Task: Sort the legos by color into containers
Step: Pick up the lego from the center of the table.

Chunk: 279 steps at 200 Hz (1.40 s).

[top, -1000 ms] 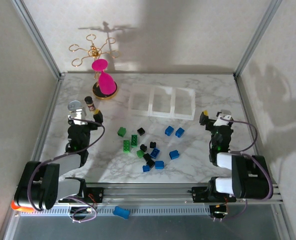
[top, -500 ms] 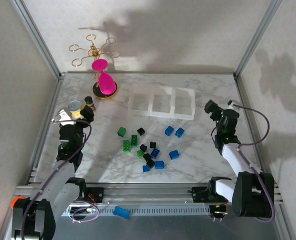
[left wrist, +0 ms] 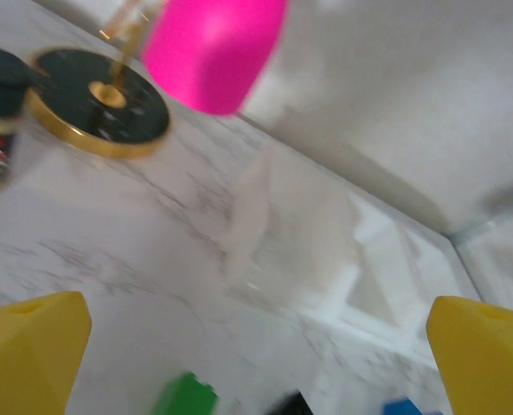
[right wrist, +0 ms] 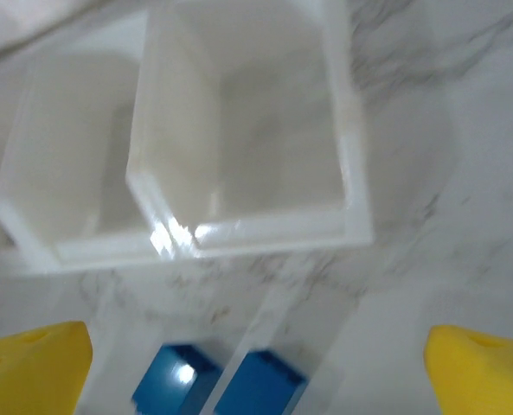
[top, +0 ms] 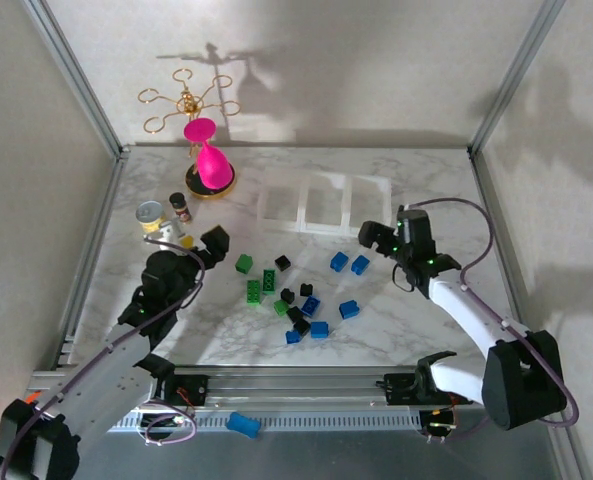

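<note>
Blue legos (top: 338,262), two side by side, lie just beside my right gripper (top: 374,240) at its 7 o'clock, top view. Containers (top: 301,205) at 10. Left gripper (top: 211,243) is nearer the green brick (top: 244,264). Both jaws spread wide, empty.

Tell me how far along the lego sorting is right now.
Done: nothing yet, no brick lies in the tray. In hand: nothing; the left gripper and right gripper are both open, the right one aimed at two blue bricks before the tray. Left: all the legos, blue, green and black, scattered on the table.
</note>
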### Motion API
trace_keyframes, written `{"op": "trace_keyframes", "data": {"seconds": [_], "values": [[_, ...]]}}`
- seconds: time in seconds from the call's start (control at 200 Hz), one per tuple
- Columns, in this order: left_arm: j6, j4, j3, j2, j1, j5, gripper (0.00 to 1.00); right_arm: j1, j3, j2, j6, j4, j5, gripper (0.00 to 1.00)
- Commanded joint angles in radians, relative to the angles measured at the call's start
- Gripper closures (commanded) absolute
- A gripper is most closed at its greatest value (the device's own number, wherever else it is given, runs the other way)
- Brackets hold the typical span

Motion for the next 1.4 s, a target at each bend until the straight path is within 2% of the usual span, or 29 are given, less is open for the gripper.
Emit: {"op": "trace_keyframes", "data": {"seconds": [0.0,0.25,0.38,0.556,0.846,1.257,1.392], "values": [[-0.041,-0.024,0.007,-0.001,-0.087,-0.044,0.01,0.102,0.026,0.010,0.078,-0.109,0.038,0.01],[-0.042,0.034,0.012,0.077,-0.282,-0.126,0.01,0.283,0.061,0.131,0.236,-0.105,0.121,0.01],[-0.037,0.078,0.042,0.144,-0.339,-0.153,0.01,0.326,0.104,0.212,0.272,-0.080,0.139,0.02],[-0.018,0.070,0.097,0.221,-0.389,-0.182,0.01,0.380,0.163,0.294,0.315,-0.081,0.193,0.10],[-0.025,0.050,0.114,0.242,-0.405,-0.240,0.01,0.382,0.191,0.368,0.378,-0.096,0.273,0.19],[-0.018,-0.005,0.129,0.227,-0.405,-0.267,0.01,0.380,0.242,0.458,0.409,-0.095,0.348,0.30],[-0.017,-0.013,0.127,0.219,-0.405,-0.277,0.01,0.380,0.259,0.490,0.414,-0.100,0.356,0.30]]}}
